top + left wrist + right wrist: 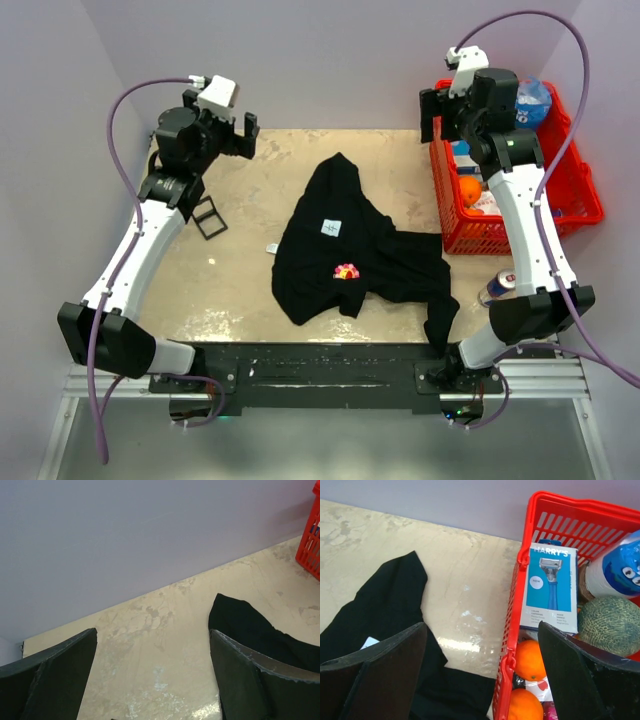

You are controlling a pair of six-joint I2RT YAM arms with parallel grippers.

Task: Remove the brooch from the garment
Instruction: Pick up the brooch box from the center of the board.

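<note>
The black shirt (350, 240) lies crumpled in the middle of the table, with a white square label (331, 228) on it. The brooch (346, 271), a tiny pink, red and yellow cluster, sits on the shirt's lower middle. My left gripper (245, 135) is open and empty, raised at the far left, well away from the shirt; its view shows only a shirt tip (240, 622). My right gripper (437, 112) is open and empty, raised at the far right above the basket's left edge; its view shows the shirt's upper part (385, 605). The brooch shows in neither wrist view.
A red basket (570, 215) at the far right holds oranges (530, 660), a razor box (551, 587), a melon (607, 625) and a blue-and-white package. A can (497, 287) stands near the right arm. A small black frame (208, 218) lies at the left.
</note>
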